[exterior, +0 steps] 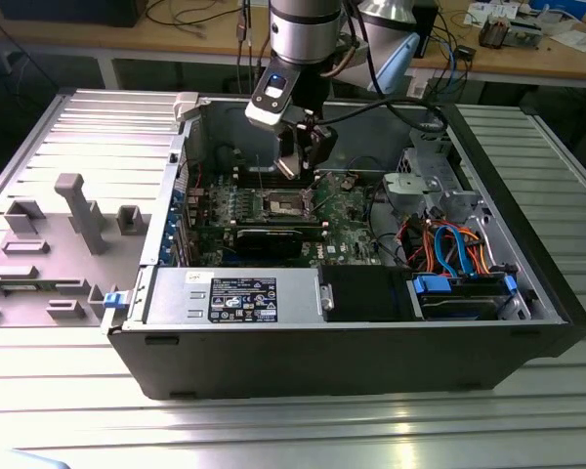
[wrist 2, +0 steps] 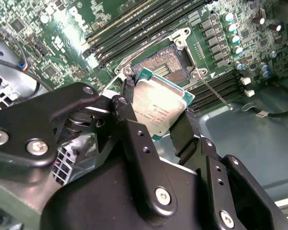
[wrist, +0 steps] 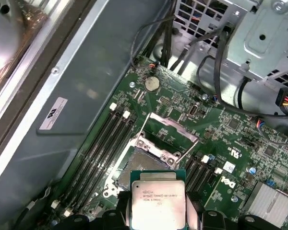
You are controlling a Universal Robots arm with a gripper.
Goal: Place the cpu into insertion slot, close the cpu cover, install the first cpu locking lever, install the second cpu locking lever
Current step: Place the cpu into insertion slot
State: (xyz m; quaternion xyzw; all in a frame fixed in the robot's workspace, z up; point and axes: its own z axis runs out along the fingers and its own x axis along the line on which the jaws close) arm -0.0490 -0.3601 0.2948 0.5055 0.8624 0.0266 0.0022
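Note:
My gripper is shut on the cpu, a small square chip with a silver-grey metal top and green edge, held by two opposite sides between black fingers. In the first wrist view the cpu hangs just above and slightly off the open insertion slot on the green motherboard. The cpu cover, a thin metal frame with a square window, stands swung open beyond the slot. A thin wire lever stands raised on each side of the slot. In the exterior view the gripper hovers inside the computer case over the slot.
Black memory slots flank the socket. The case's grey wall rises close by. A metal drive cage and coloured cables are on the exterior view's right, a labelled power supply in front, a grey fixture outside the case.

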